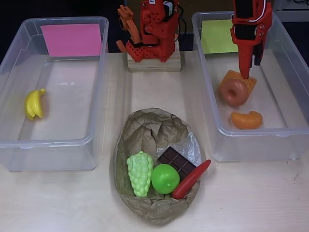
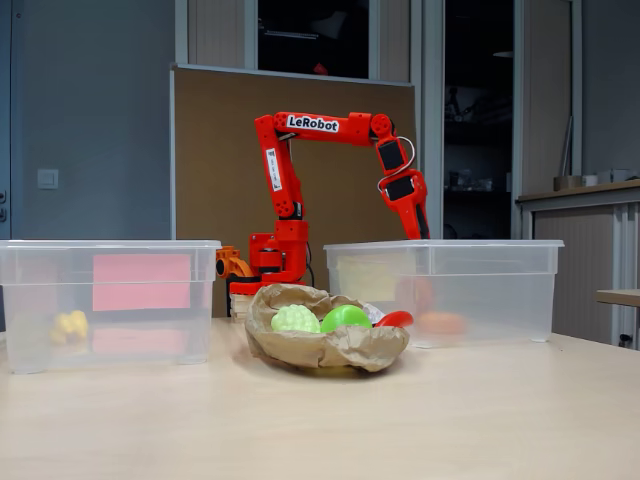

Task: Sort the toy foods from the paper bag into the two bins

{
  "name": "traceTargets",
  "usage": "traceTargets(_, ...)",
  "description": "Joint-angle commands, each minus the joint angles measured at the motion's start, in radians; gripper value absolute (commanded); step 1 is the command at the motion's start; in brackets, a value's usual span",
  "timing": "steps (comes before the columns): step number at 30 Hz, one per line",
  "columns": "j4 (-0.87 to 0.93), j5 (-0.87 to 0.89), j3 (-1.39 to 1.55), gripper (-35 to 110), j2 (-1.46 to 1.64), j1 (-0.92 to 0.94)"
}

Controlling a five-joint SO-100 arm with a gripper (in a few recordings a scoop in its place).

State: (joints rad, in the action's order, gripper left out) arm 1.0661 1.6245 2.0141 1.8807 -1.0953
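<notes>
presently, in the overhead view, the left bin (image 1: pixel 53 92) carries a pink card (image 1: pixel 71 39) at its 12 o'clock end and holds one toy, the yellow bananas (image 1: pixel 34 104), lying against its 9 o'clock wall. at centre, the paper bag (image 1: pixel 155 164) sits on the table (image 1: pixel 58 203), between the two bins and apart from both. inside it, from 9 o'clock toward 3 o'clock: the light green grapes (image 1: pixel 140 173), the green apple (image 1: pixel 165 178) touching them, the dark chocolate bar (image 1: pixel 176 161) at the apple's 1 o'clock, and the red chili (image 1: pixel 191 179) leaning over the bag's 3 o'clock rim. the right bin (image 1: pixel 289 96) carries a yellow-green card (image 1: pixel 216 36) and holds the brown donut (image 1: pixel 234 92) still dropping over the orange waffle (image 1: pixel 244 79), with the bread roll (image 1: pixel 246 120) at the donut's 5 o'clock. the gripper (image 1: pixel 245 71) hangs inside this bin, tip just above the waffle at the donut's 12 o'clock; whether its fingers are spread or pressed together cannot be told. it grips nothing visible.
</notes>
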Motion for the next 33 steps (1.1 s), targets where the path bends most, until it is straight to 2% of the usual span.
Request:
traceTargets(1, -0.025, -0.032, 0.014, 26, 0.029, -0.003)
traceTargets(3, -0.038, -0.086, 0.006, 26, 0.029, 0.005)
traceTargets(6, -0.044, -0.255, -0.051, 27, 0.014, 0.048)
traceTargets(15, 0.092, -1.017, -0.426, 26, -0.043, 0.37)
traceTargets(17, 0.13, -1.134, -0.479, 25, -0.061, 0.454)
traceTargets(21, 0.33, -1.166, -0.538, 27, -0.11, 0.618)
traceTargets(23, 0.359, -1.244, -0.538, 28, -0.14, 0.696)
traceTargets(26, 0.301, -1.308, -0.538, 28, -0.193, 0.793)
traceTargets(31, 0.241, -1.181, -0.589, 29, -0.305, 0.845)
traceTargets(33, 0.209, -1.239, -0.566, 28, -0.311, 0.856)
